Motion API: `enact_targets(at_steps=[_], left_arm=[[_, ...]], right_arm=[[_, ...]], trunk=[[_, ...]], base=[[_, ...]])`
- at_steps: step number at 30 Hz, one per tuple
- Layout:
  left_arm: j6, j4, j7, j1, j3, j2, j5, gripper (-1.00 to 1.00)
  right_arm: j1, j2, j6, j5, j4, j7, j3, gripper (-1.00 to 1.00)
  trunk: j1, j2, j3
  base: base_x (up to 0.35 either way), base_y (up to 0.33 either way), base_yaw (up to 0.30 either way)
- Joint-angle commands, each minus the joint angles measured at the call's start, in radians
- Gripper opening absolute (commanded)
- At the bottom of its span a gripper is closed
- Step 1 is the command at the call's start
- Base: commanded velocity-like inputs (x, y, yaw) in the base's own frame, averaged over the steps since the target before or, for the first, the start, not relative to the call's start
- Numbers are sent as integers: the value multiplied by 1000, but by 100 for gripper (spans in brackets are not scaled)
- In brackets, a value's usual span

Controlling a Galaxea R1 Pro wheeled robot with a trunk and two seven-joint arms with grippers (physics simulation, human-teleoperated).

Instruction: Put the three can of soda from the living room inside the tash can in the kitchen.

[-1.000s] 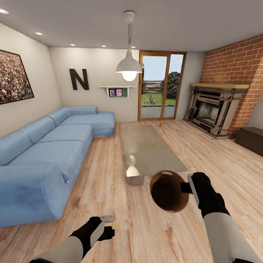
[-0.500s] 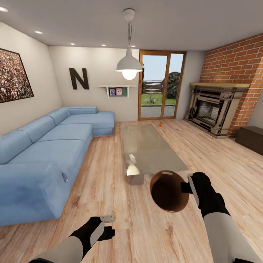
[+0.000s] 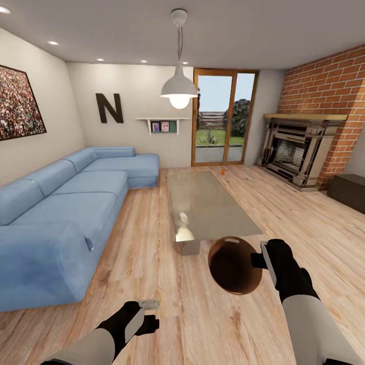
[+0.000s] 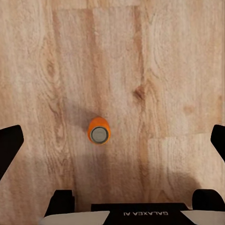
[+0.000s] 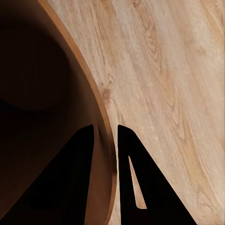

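An orange can of soda [image 4: 99,131] stands upright on the wood floor, straight below my left gripper [image 4: 115,138], which is open with its fingers [image 4: 10,143] spread wide on either side. In the head view the left gripper [image 3: 151,313] hangs low over the floor in front of me. My right gripper [image 3: 262,258] is shut on the rim of the tash can [image 3: 234,266], held tilted above the floor with its brown inside [image 5: 37,93] showing. The right gripper [image 5: 105,129] has one finger inside the rim and one outside. Another can of soda [image 3: 222,172] stands far off near the glass door.
I am in the living room. A light-blue corner sofa [image 3: 66,213] runs along the left. A glass coffee table [image 3: 203,203] stands ahead, just beyond the bin. A brick fireplace [image 3: 294,152] and a dark chest [image 3: 347,192] are at the right.
The whole picture has shifted very slightly, so the camera moved a little. Both arms, the bin and the cans stand as before.
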Motion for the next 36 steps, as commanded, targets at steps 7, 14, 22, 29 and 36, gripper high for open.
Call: enact_targets(at_steps=[7, 14, 22, 29, 36], left_arm=[[1, 3, -3, 1, 0, -1, -1, 100], [-3, 50, -17, 2, 1, 3, 3, 100], [-21, 62, -22, 2, 0, 3, 2, 100], [-26, 66, -22, 2, 0, 2, 2, 100], [-27, 66, -21, 2, 0, 2, 1, 100]], right_arm=[[-1, 0, 0, -13, 0, 3, -1, -100], [-1, 0, 0, -13, 0, 3, -1, -100], [-1, 0, 0, -13, 0, 3, 0, -100], [-1, 0, 0, -13, -12, 3, -4, -100], [-1, 4, 0, -8, -74, 3, -79, -100]], trunk=[[27, -49, -22], [54, -98, -44], [84, -154, -69], [111, -203, -91], [138, -252, -113]], base=[[0, 0, 0], [0, 0, 0], [0, 0, 0], [0, 0, 0], [0, 0, 0]])
